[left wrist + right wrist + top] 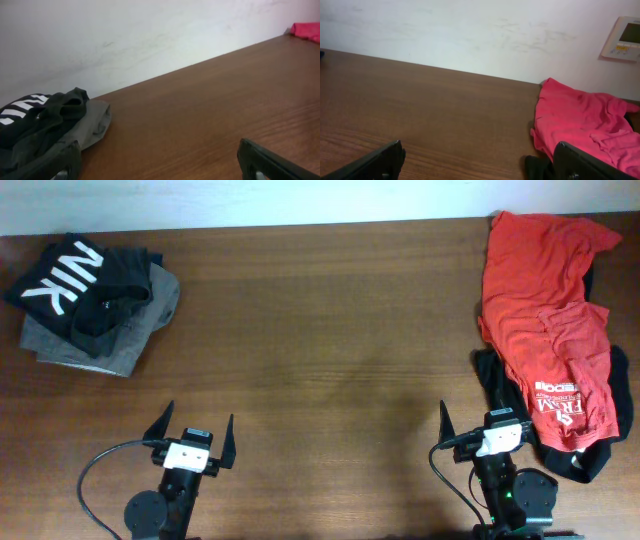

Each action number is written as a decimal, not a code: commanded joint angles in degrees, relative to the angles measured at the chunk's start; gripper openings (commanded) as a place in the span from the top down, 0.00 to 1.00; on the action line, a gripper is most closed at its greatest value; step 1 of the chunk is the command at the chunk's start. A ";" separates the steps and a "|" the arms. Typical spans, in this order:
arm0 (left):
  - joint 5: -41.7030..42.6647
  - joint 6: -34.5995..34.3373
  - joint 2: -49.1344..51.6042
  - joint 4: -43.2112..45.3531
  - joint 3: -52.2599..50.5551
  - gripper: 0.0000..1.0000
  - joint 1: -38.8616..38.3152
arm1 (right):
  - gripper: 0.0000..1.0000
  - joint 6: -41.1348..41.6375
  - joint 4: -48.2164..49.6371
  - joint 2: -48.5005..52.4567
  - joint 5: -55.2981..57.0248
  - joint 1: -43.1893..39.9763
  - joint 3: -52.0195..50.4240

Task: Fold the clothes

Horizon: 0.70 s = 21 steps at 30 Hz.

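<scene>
The clothes lie crumpled at the table's right edge. A red-orange T-shirt [545, 310] with white lettering rests on top of a black garment [490, 375] that shows at its left and lower edges. My right gripper [485, 422] stands open just left of the pile's near end, with nothing between its fingers. In the right wrist view the T-shirt [580, 120] and a bit of the black garment [537, 167] lie just inside the right finger of the open gripper [480, 164]. My left gripper [200, 422] is open over bare wood at the front left, and the left wrist view shows its fingers spread wide [160, 165].
At the back left a black top with white "NIK" letters [70, 280] lies on a grey garment [120, 345]; both also show in the left wrist view [35, 120]. A white wall runs behind the table, with a wall panel [625, 37] at the right.
</scene>
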 commanded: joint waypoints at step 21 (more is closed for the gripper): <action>5.53 -4.98 30.64 -10.64 31.69 0.01 0.02 | 0.01 0.37 -1.25 13.14 -5.09 0.24 21.35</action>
